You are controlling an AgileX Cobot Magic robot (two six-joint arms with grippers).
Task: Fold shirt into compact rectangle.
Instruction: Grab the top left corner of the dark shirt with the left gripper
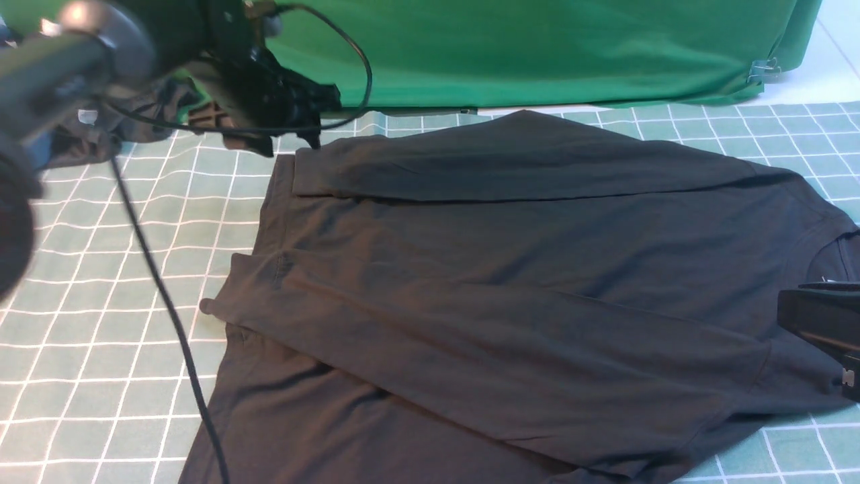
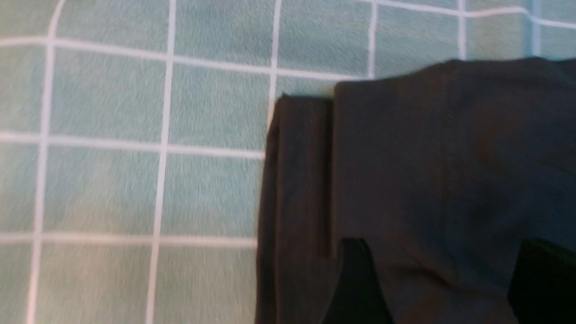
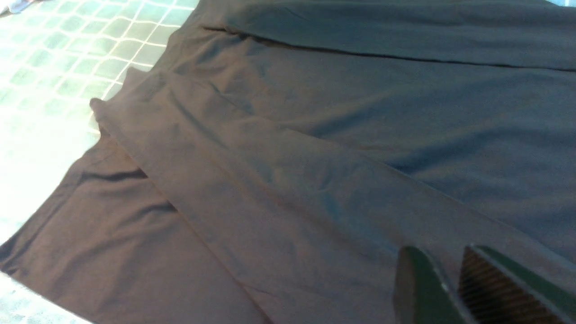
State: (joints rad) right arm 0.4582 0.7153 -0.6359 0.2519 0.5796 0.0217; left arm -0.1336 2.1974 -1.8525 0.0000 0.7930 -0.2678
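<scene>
The black shirt (image 1: 510, 269) lies spread on the checked tablecloth, with both long sleeves folded across its body. Its collar (image 1: 833, 255) points to the right. My left gripper (image 1: 289, 144) hovers over the far sleeve's cuff (image 2: 405, 148) at the shirt's far left corner. In the left wrist view this gripper (image 2: 445, 270) is open, its dark fingers (image 2: 355, 279) wide apart and the fabric lying flat beneath them. My right gripper (image 1: 786, 309) is raised at the collar end. In its wrist view this gripper (image 3: 438, 252) shows a narrow gap between the tips and holds nothing.
A green backdrop cloth (image 1: 537, 47) hangs behind the table, held by a metal clip (image 1: 762, 67). Another dark garment (image 1: 134, 114) lies bunched at the far left. A black cable (image 1: 168, 309) drapes across the tablecloth (image 1: 101, 269) on the left side.
</scene>
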